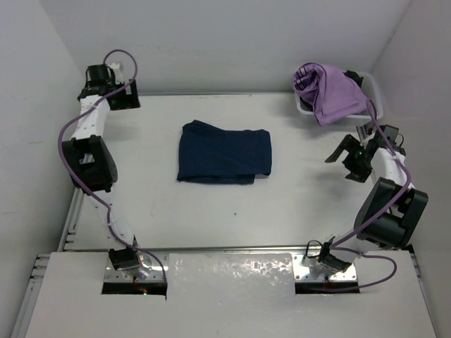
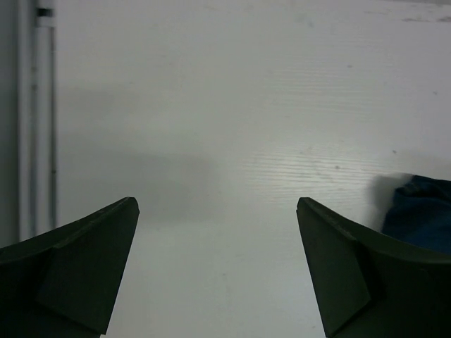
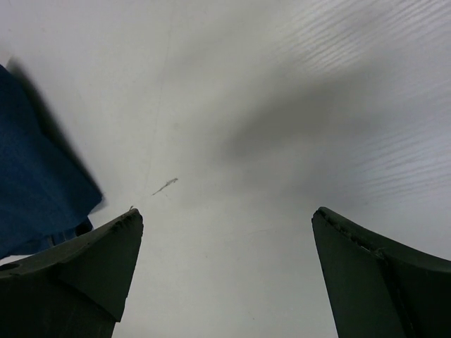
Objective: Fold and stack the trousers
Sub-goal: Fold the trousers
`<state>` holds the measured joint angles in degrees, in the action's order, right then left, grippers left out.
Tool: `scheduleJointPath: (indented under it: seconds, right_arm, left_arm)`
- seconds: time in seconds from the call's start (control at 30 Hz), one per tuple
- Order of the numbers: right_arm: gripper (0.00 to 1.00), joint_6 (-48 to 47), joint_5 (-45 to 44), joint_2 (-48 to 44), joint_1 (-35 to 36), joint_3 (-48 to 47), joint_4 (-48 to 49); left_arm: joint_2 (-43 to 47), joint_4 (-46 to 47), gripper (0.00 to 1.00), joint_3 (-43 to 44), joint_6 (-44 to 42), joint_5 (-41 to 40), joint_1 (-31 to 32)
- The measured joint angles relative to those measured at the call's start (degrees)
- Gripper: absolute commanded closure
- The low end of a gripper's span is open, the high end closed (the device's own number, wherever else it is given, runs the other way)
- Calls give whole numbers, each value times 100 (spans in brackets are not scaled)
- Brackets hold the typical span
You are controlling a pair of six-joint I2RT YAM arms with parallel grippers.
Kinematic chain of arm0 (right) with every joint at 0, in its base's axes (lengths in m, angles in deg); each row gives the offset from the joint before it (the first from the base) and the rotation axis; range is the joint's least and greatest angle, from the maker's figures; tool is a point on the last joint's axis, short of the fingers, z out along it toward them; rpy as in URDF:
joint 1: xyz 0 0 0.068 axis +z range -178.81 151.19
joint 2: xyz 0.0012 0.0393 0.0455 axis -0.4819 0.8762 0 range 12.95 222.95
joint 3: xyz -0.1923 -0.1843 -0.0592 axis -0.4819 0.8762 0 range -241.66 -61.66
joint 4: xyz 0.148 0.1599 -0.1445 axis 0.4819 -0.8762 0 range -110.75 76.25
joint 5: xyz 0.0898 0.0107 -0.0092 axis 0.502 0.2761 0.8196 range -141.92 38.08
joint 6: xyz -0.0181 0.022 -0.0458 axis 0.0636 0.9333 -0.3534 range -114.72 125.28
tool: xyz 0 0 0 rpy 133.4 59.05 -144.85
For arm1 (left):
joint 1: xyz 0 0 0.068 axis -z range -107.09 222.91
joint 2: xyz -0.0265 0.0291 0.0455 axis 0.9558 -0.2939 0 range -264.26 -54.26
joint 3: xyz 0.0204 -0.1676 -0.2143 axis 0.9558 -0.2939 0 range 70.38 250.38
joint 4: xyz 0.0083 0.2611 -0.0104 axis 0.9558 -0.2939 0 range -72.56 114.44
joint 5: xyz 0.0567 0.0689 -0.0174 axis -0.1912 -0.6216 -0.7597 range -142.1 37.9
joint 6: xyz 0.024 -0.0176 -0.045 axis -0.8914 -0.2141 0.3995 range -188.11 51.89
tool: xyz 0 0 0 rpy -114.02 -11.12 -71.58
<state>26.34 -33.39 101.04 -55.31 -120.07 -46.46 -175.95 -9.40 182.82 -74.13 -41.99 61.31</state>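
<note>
I see the navy jeans (image 1: pixel 224 152) folded flat in the middle of the desk (image 1: pixel 282 211), well apart from both arms. My left end effector (image 2: pixel 217 204) and right end effector (image 3: pixel 227 211) each hang spread apart.

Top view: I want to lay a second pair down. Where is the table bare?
Bare: white table between folded navy denim trousers and near edge; also left of them. Crowded: far right corner, lilac garment in white basket.

The trousers (image 1: pixel 224 152) lie at the centre of your table (image 1: pixel 211 218).
Your left gripper (image 2: pixel 217 204) sits to their left, your right gripper (image 3: pixel 225 215) to their right; behind it, a garment (image 1: pixel 331 95) lies in a basket (image 1: pixel 303 110).
</note>
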Motion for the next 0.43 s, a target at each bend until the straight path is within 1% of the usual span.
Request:
scheduleJointPath:
  seconds: [0.17,0.33,0.43]
  right_arm:
    - [1,-13,-79,2,0,0,-87]
    - [1,-31,-96,2,0,0,-83]
    - [1,-55,-96,-7,0,9,-61]
  left_arm:
    - [396,-129,6,-422,-136,-245,-315]
    - [577,-216,6,-887,-229,-363,-310]
    - [577,-256,6,-1010,-254,-387,-313]
